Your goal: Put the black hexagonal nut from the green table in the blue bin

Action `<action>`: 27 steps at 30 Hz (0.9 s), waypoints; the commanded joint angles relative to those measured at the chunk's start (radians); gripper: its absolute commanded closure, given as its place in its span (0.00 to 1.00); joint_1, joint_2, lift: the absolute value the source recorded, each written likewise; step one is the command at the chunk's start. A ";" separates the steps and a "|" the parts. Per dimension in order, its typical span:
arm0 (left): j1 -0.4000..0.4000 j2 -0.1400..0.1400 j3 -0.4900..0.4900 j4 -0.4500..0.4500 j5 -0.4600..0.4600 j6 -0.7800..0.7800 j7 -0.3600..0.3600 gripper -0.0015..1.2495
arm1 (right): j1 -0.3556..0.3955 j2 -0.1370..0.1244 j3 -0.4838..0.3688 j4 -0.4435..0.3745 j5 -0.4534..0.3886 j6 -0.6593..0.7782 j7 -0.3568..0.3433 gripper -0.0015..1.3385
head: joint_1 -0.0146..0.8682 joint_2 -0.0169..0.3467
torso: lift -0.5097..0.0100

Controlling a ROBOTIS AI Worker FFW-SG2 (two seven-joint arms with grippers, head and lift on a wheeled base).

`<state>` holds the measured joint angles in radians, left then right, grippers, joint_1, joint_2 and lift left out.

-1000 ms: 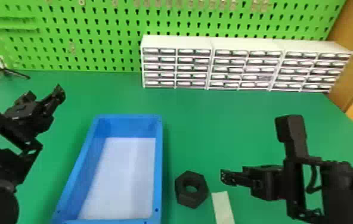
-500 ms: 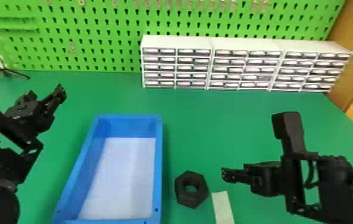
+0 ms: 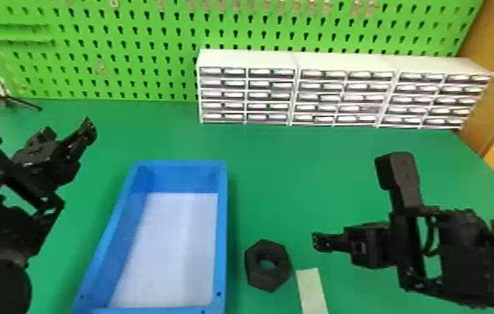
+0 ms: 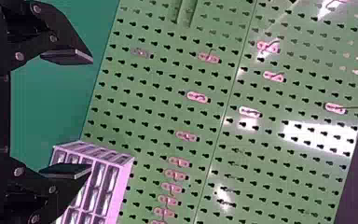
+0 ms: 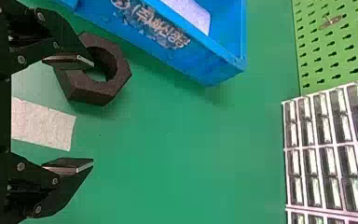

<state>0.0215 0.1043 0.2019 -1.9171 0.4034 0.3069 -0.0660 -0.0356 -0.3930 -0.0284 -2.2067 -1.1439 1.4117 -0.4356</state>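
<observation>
Your green table (image 3: 300, 167) holds white drawer units (image 3: 248, 59) before a green pegboard (image 3: 142, 37). The black hexagonal nut (image 3: 254, 267) lies between the blue rectangular bin (image 3: 222, 234) and a pale strip (image 3: 312, 290); your left gripper (image 3: 87, 130) and right gripper (image 3: 320, 242) are spread.

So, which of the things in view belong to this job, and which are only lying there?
For the job:
black hexagonal nut
blue bin
green table

Just there:
pale strip near the nut
white drawer units
green pegboard
thin black stand
</observation>
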 commanded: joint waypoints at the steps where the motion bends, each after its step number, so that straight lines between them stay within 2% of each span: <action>1: -0.002 -0.002 -0.002 0.003 0.000 0.000 0.000 0.35 | -0.015 0.026 -0.010 0.013 0.016 0.029 0.000 0.39 | 0.80 0.07 | 0.79; 17: -0.011 -0.003 -0.015 0.013 0.000 0.000 0.000 0.35 | -0.067 0.077 -0.008 0.093 0.026 0.095 0.001 0.39 | 0.80 0.07 | 0.79; 24: -0.015 -0.003 -0.021 0.018 0.000 -0.002 0.000 0.35 | -0.079 0.106 -0.012 0.113 0.066 0.110 0.000 0.39 | 0.80 0.07 | 0.79; 27: -0.017 -0.003 -0.021 0.021 0.000 -0.003 0.000 0.35 | -0.084 0.111 -0.002 0.119 0.076 0.110 0.000 0.39 | 0.80 0.07 | 0.79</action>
<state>0.0063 0.1012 0.1823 -1.8990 0.4034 0.3051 -0.0660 -0.1139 -0.2916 -0.0389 -2.0961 -1.0842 1.5215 -0.4356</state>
